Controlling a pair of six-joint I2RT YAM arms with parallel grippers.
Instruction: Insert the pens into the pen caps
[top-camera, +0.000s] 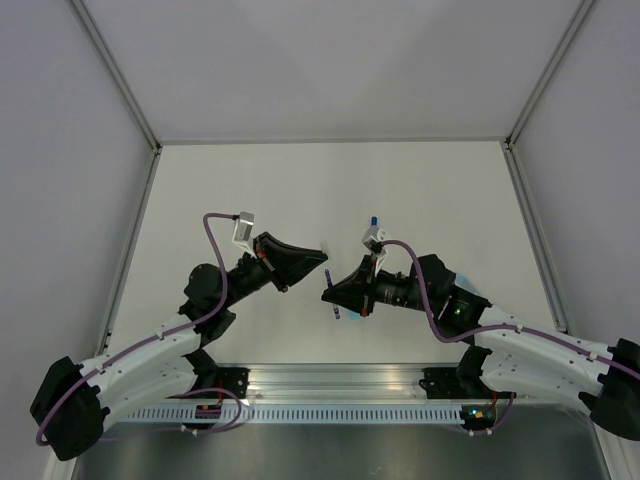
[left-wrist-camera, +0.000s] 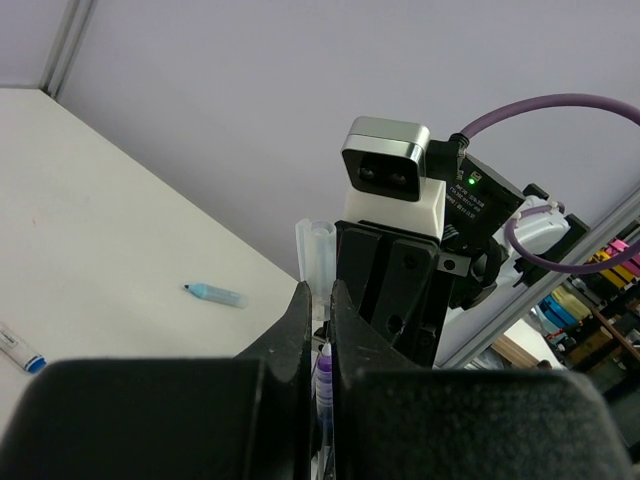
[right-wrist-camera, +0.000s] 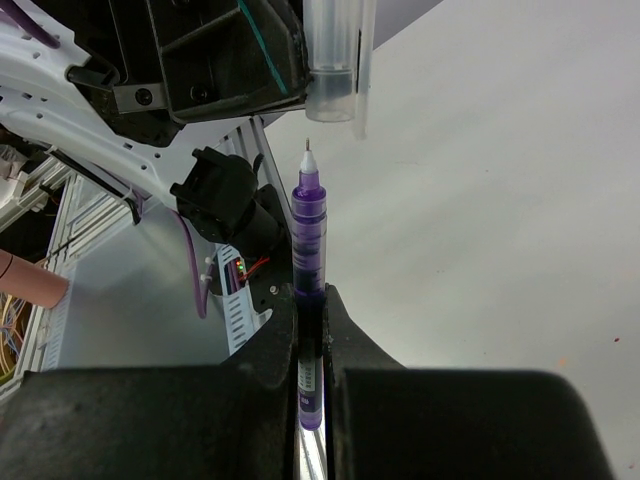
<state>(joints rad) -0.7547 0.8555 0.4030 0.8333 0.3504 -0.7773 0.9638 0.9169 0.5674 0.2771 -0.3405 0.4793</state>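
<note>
My right gripper (right-wrist-camera: 311, 300) is shut on a dark purple pen (right-wrist-camera: 309, 230), which stands with its fine tip pointing up. My left gripper (left-wrist-camera: 320, 300) is shut on a pale translucent pen cap (left-wrist-camera: 316, 250). In the right wrist view the cap (right-wrist-camera: 333, 60) hangs open end down, a short gap above the pen tip and slightly to its right. In the top view the two grippers (top-camera: 322, 262) (top-camera: 328, 293) meet at the table's middle, with the pen (top-camera: 337, 312) between them. A blue-and-white pen (left-wrist-camera: 20, 350) and a pale light-blue cap (left-wrist-camera: 215, 294) lie on the table.
The blue-and-white pen (top-camera: 373, 218) lies just beyond my right wrist camera. Something light blue (top-camera: 470, 291) peeks out behind my right arm's elbow. Grey walls and metal posts (top-camera: 130, 100) bound the white table, and a slotted rail (top-camera: 330, 410) runs along its near edge.
</note>
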